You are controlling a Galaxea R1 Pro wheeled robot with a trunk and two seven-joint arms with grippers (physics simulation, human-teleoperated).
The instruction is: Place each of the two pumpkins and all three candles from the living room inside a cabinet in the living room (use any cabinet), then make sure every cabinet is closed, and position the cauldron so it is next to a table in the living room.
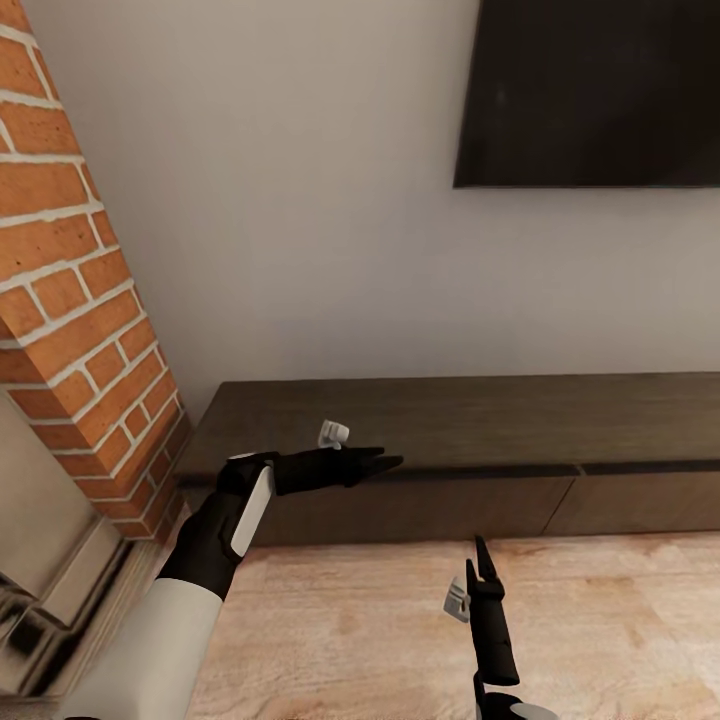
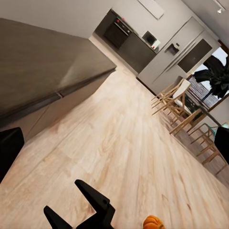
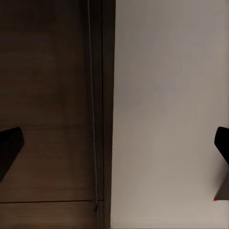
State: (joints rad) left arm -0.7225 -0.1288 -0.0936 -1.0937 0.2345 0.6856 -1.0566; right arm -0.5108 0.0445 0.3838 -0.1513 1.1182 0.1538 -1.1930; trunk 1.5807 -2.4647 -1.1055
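Observation:
The long low dark-brown cabinet [image 1: 470, 415] runs along the white wall, and its plain fronts look shut. My left gripper [image 1: 388, 462] is open and empty. It points sideways along the cabinet's front top edge. My right gripper [image 1: 483, 562] is also open and empty, hanging over the wooden floor and aimed at the cabinet front. One orange pumpkin [image 2: 153, 222] lies on the floor beyond my left gripper's fingers [image 2: 93, 195]. The second pumpkin, the candles, the cauldron and the coffee table are out of view.
A brick fireplace column [image 1: 80, 330] stands close on the left, against the cabinet's end. A dark screen [image 1: 590, 90] hangs on the wall above. Pale wood floor [image 2: 129, 143] stretches towards wooden dining chairs [image 2: 179, 102] and the kitchen.

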